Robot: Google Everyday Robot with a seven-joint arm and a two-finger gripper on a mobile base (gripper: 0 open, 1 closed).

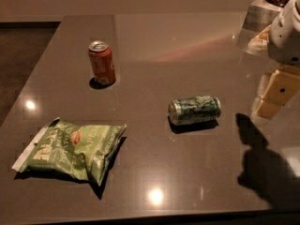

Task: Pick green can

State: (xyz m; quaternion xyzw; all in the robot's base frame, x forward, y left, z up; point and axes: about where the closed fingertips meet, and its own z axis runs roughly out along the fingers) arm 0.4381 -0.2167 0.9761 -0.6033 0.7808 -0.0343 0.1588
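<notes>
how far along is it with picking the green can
Nothing looks done yet: the green can lies on its side on the table, untouched. In hand: the gripper hangs at the right edge, apart from it. Left: reach, grasp, lift.

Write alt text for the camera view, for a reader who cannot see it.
A green can lies on its side on the table, with the robot's pincer at the right edge. An orange can stands upright at back left; a green chip bag lies front left.
</notes>
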